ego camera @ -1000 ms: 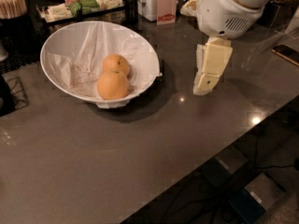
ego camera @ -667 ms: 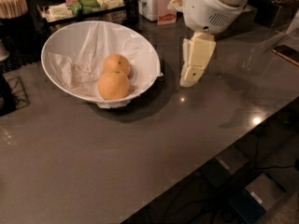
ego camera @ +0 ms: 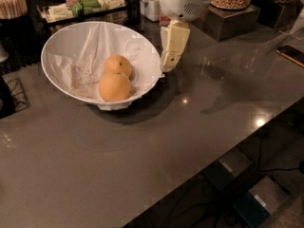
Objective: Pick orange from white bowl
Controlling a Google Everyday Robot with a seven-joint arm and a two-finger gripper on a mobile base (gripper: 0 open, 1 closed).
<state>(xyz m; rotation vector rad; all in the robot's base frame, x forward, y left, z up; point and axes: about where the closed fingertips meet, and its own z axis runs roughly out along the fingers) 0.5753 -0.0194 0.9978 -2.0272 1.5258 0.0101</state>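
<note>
**Risk points in the approach to the grasp.** The pincer (ego camera: pixel 168 65) hangs tip-down over the worktop (ego camera: pixel 190 132), just outside the right rim of the white bowl (ego camera: pixel 151 68) and close to its edge. It is fully open. It holds nothing. The orange (ego camera: pixel 114 86) lies low in the bowl on the crumpled paper lining (ego camera: pixel 88 51), toward the near side, and touches a second, smaller orange (ego camera: pixel 118 64) with a dark stem dot, which lies just behind it.

Probable failure modes:

- (a) A sideways move made too low would probably strike the rim, though the tip now sits well above it. A shallow bowl on a smooth worktop is likely to slide or tip.
- (b) The two fruits touch, so a descent centred poorly could close on the smaller orange, or wedge between the pair and roll both away.
- (c) The round, smooth skin may slip out of a grip placed off the fruit's widest line.
- (d) Loose paper could be pinched along with the fruit and dragged upward.
</note>
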